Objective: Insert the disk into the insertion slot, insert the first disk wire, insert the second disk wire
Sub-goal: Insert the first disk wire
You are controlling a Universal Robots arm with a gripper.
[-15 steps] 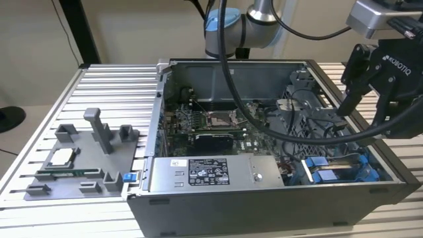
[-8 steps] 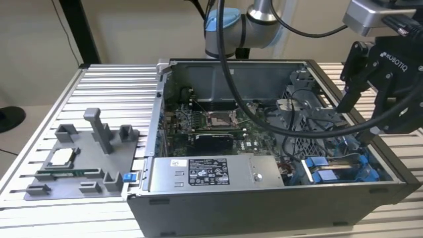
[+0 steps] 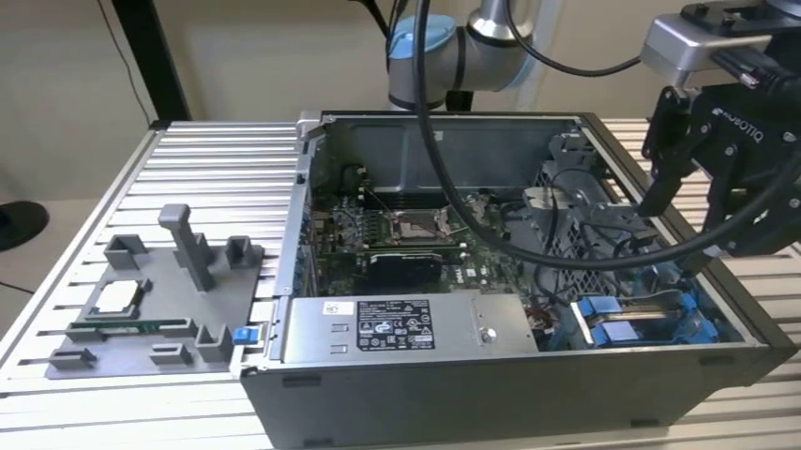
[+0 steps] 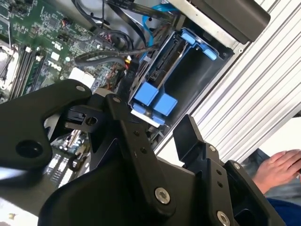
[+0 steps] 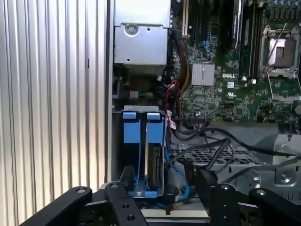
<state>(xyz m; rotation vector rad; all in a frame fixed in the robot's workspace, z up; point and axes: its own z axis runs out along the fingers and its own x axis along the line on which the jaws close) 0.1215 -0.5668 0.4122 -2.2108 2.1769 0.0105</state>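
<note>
The disk (image 5: 154, 165) stands on edge in the insertion slot (image 4: 190, 82), at a corner of the open computer case (image 3: 501, 394). It looks fully seated, its dark connector edge apparently facing outward where wires could reach it. The gripper (image 5: 164, 174) hovers just above, fingers spread and empty. A white printed label (image 3: 394, 323) marks the nearby power-supply box (image 3: 501, 333).
</note>
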